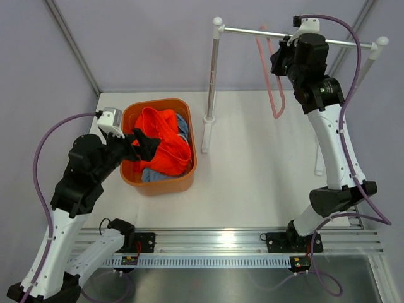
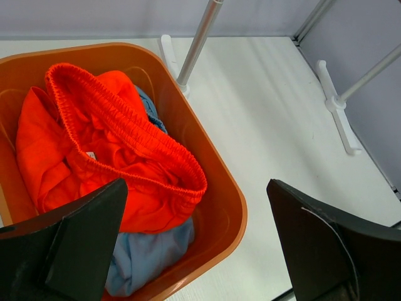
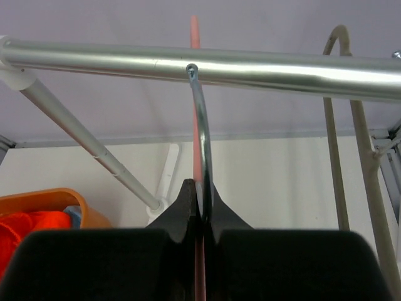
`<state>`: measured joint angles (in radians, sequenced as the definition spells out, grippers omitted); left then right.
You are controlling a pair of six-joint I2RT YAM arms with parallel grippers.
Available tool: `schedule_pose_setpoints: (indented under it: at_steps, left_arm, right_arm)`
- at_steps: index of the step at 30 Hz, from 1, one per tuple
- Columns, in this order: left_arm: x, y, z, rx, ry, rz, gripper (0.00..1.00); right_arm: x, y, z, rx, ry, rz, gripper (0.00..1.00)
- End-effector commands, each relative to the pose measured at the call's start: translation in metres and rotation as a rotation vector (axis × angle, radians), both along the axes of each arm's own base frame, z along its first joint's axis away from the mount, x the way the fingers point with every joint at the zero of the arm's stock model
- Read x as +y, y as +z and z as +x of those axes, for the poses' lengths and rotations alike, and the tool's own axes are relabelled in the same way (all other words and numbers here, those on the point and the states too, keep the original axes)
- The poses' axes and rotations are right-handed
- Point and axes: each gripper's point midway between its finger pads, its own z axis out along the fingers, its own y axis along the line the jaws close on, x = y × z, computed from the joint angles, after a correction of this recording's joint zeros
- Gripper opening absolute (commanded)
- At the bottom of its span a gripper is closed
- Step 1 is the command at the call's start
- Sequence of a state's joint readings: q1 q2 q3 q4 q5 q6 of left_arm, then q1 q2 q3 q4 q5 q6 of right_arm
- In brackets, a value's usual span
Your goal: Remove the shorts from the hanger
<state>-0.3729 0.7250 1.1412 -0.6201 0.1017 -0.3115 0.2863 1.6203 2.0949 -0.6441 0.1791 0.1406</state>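
Note:
The bright orange shorts (image 1: 165,146) lie bunched in an orange tub (image 1: 183,182), on top of the light blue shorts (image 1: 151,175). Both show in the left wrist view, the orange pair (image 2: 113,157) above the blue pair (image 2: 150,254). My left gripper (image 2: 197,241) is open and empty above the tub's left side. A bare pink hanger (image 1: 276,88) is held with its metal hook (image 3: 199,119) not yet over the silver rail (image 1: 265,35). My right gripper (image 3: 202,191) is shut on the hanger at the base of its hook, just under the rail.
The garment rack's left post (image 1: 213,76) stands right of the tub; its right post (image 1: 379,47) is at the far right. A second cream hanger (image 3: 335,119) hangs on the rail (image 3: 250,66) right of my right gripper. White table (image 1: 252,177) spreads between tub and rack.

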Motion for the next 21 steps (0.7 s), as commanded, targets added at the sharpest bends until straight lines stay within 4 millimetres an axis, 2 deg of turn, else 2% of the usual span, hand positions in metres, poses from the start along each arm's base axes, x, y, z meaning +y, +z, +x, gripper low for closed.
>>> schedule_pose_setpoints:
  at_steps: [1,5,8,9,10,12,13,18,21]
  left_arm:
    - [-0.003,0.002,-0.006,-0.045,-0.044,0.012,0.99]
    - [-0.004,-0.014,-0.007,-0.028,-0.051,0.020,0.99]
    - [-0.001,-0.019,-0.007,-0.036,-0.040,0.026,0.99]
    - [-0.001,-0.022,-0.007,-0.033,-0.038,0.028,0.99]
    - [-0.001,-0.022,-0.007,-0.035,-0.037,0.029,0.99]
    - [0.001,-0.024,-0.006,-0.036,-0.030,0.032,0.99]
    - [0.001,-0.024,-0.006,-0.038,-0.029,0.033,0.99]
    - [0.001,-0.025,-0.005,-0.041,-0.025,0.036,0.99]
    - [0.001,-0.028,-0.004,-0.038,-0.025,0.039,0.99]
  right_arm:
    - [0.020,0.041,0.011,-0.165,0.135,0.007,0.00]
    - [0.016,0.038,0.029,-0.169,0.138,-0.008,0.00]
    - [0.014,0.034,0.041,-0.173,0.154,-0.009,0.00]
    - [0.015,0.040,0.042,-0.186,0.163,-0.003,0.00]
    - [0.014,0.031,0.050,-0.163,0.157,-0.007,0.00]
    - [0.013,0.035,0.054,-0.171,0.159,-0.005,0.00]
    - [0.015,0.028,0.060,-0.153,0.162,-0.010,0.00]
    - [0.018,0.027,0.070,-0.152,0.162,-0.003,0.00]
    - [0.017,0.020,0.076,-0.130,0.154,-0.005,0.00]
